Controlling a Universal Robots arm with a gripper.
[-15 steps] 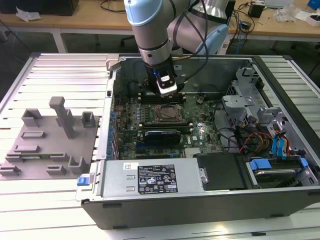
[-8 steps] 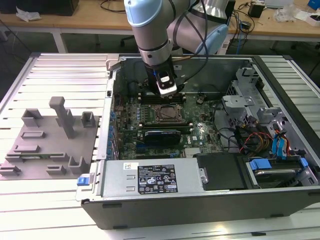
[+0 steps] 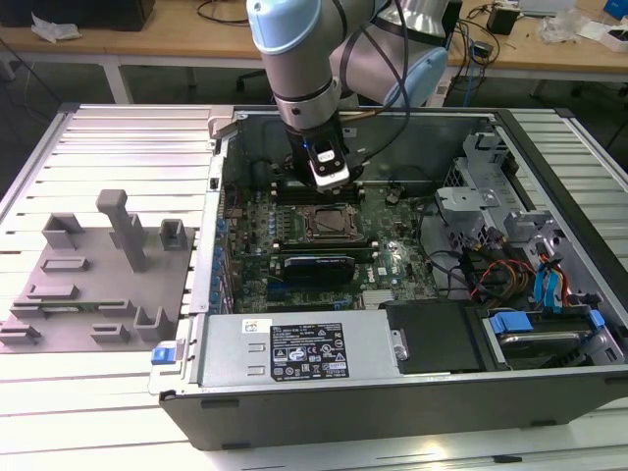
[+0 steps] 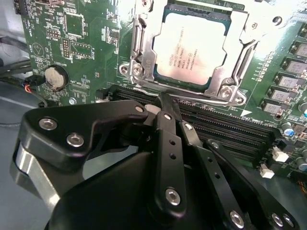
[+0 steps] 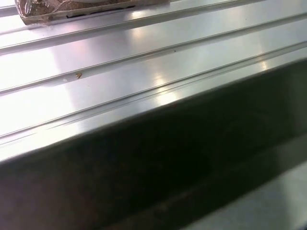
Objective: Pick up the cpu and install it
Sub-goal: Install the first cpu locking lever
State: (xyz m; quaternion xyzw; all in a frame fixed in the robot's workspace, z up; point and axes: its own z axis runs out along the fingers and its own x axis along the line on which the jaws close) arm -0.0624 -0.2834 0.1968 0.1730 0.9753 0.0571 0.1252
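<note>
Black linkages of the robot's hand point(image 4: 162, 98) crowd the second wrist view, fingers pressed together and holding nothing, tips just short of the socket frame point(image 4: 139, 57); the cpu point(image 4: 191, 48) lies seated inside that frame on the green motherboard point(image 4: 81, 43); the arm point(image 3: 304, 59) hangs over the open computer case point(image 3: 392, 402) on the counter point(image 3: 98, 412).

A ribbed metal table point(image 3: 98, 147) fills the foreground; wooden workbenches point(image 3: 147, 39) stand behind, strewn with cables point(image 3: 221, 12).
</note>
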